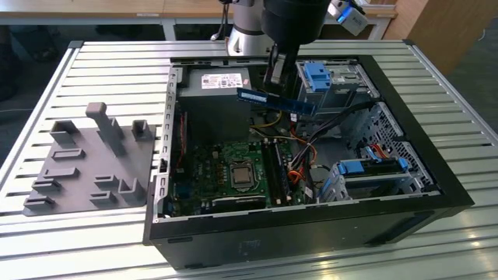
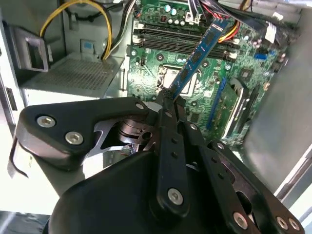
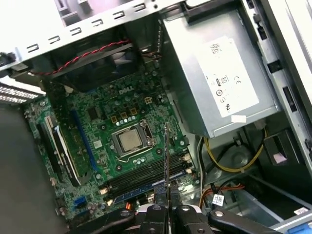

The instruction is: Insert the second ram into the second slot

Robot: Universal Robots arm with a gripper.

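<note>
Clamped on the second ram (image 1: 277, 100), the gripper (image 1: 273, 87) holds it in the air, well above the memory slots (image 3: 146, 176) beneath it — doing this well, I judge, means squaring the stick's edge parallel to the slot, both ends level.

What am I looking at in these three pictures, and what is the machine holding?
A robot arm works over an open computer case lying on a slatted metal table. The exterior view sees the whole scene from off the arm. Both wrist views come from cameras riding on the arm, looking down into the case. Its claw is shut on the second ram, a thin dark-blue stick, held above the green motherboard, not yet in a slot. On the exterior view's left, a grey holder tray lies on the table.
</note>
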